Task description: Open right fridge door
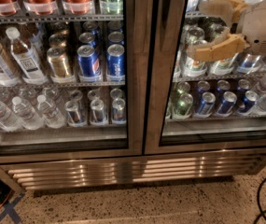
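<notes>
The right fridge door (163, 78) is a glass panel in a brushed-steel frame, filling the right half of the camera view. It sits closed against the left door (135, 78). My gripper (202, 29) hangs at the upper right in front of the right door's glass, about level with the second shelf. Its two tan fingers (214, 50) point left toward the door's inner frame edge and are spread open, with nothing between them. Green and blue cans show behind the glass below it.
Behind the left door are water bottles (16, 113), gold cans and blue cans (116, 59). A steel grille (123, 169) runs under both doors. A black cable (263, 190) lies on the speckled floor at lower right, and a blue tape cross (9, 211) at lower left.
</notes>
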`<action>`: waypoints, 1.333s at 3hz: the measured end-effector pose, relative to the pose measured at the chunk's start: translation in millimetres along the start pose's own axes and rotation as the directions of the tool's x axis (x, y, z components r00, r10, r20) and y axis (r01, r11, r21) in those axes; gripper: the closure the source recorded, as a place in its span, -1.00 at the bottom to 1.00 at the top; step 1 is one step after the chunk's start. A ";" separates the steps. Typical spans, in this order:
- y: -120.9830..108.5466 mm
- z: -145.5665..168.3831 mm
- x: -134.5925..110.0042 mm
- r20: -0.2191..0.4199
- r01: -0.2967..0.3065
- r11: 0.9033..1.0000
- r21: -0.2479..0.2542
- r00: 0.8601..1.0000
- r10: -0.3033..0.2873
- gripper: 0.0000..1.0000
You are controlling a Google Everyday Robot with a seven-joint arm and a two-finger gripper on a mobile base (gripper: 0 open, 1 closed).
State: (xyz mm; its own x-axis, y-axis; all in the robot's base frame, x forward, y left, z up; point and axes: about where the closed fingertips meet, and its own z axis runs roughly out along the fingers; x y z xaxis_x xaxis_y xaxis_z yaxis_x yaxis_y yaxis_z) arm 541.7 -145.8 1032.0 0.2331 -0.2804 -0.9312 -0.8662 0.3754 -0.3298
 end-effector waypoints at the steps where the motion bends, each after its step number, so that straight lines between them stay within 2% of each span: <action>1: 8.3 15.7 -9.0 0.035 0.007 0.998 -0.069 0.999 -0.004 -0.52; 2: 8.9 15.4 -9.2 0.035 0.007 0.998 -0.069 0.999 -0.004 -0.48; 3: 21.3 37.0 -20.9 0.071 0.028 0.984 -0.176 0.997 -0.016 -0.46; 4: 22.4 35.6 -21.2 0.072 0.029 0.983 -0.180 0.997 -0.016 -0.38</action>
State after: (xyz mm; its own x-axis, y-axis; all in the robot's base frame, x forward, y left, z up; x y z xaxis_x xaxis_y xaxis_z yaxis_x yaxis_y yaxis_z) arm 533.0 -100.0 1038.8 0.2785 -0.2222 -0.9344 -0.9244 0.2021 -0.3235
